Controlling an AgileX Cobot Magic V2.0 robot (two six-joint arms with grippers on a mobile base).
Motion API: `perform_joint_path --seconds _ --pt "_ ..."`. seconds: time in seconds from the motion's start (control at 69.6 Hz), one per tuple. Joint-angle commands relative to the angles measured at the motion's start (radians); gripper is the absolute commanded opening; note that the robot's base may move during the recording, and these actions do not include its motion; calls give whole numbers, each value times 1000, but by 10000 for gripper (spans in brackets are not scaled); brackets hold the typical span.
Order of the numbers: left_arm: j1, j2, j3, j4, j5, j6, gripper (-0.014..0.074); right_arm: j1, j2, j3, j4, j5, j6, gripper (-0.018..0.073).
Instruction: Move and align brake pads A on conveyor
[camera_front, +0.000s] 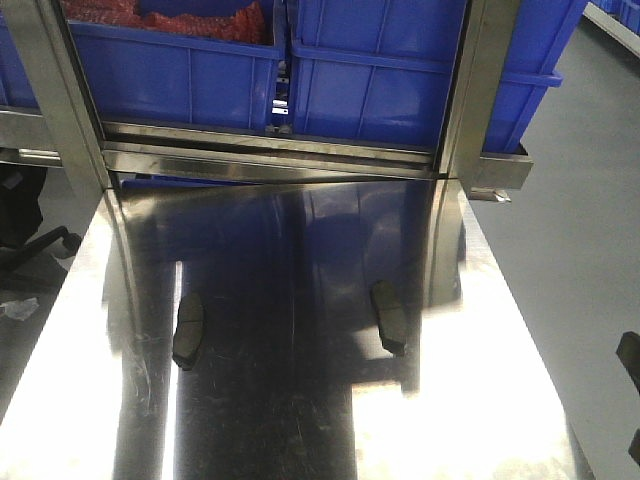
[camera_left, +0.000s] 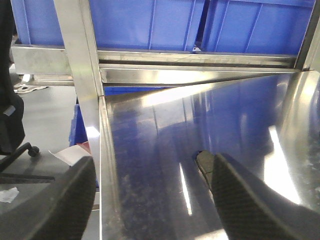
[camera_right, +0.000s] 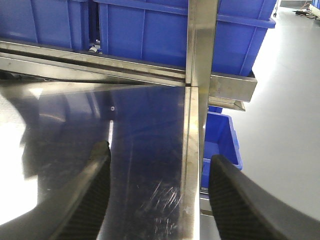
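Observation:
Two brake pads lie flat on the shiny steel table in the front view, a left pad (camera_front: 188, 330) and a right pad (camera_front: 388, 316), both dark and lengthwise. In the left wrist view the tip of one brake pad (camera_left: 203, 162) peeks out beside my right finger (camera_left: 250, 200). My left gripper (camera_left: 152, 200) is open and straddles the table's left edge. My right gripper (camera_right: 157, 195) is open with nothing between its fingers and straddles the table's right edge. The tip of a pad shows in the right wrist view. The conveyor is this steel table.
Blue plastic bins (camera_front: 380, 60) sit on a steel rack behind the table. Two upright steel posts, one left (camera_front: 70, 110) and one right (camera_front: 465, 110), stand at the table's far corners. Grey floor lies to the right (camera_front: 580, 250). A blue bin (camera_right: 220, 140) sits below the right edge.

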Motion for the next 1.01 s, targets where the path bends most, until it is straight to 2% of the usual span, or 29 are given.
perform_joint_path --seconds 0.0,0.158,0.359,0.531,0.675,0.804,0.891,0.948,0.991 --pt "-3 14 -33 -48 -92 -9 480 -4 5 -27 -2 -76 -4 413" --pt "-3 131 -158 -130 -35 12 448 -4 5 -27 -2 -75 -4 413" --pt "-4 387 -402 -246 96 147 440 -4 5 -27 -2 -74 -4 413" --pt "-41 646 -565 -307 180 182 440 -4 5 -27 -2 -74 -4 413" --pt "-95 836 -675 -304 244 186 440 -4 5 -27 -2 -74 -4 413" --pt "-152 973 -748 -295 248 182 440 -4 5 -27 -2 -74 -4 413" --pt "-185 1067 -794 -232 266 137 440 -4 5 -27 -2 -74 -4 413" --pt "-197 1112 -813 -170 279 71 440 -4 5 -27 -2 -74 -4 413" --pt "-206 1154 -829 -96 292 -1 440 -4 5 -27 -2 -74 -4 413"
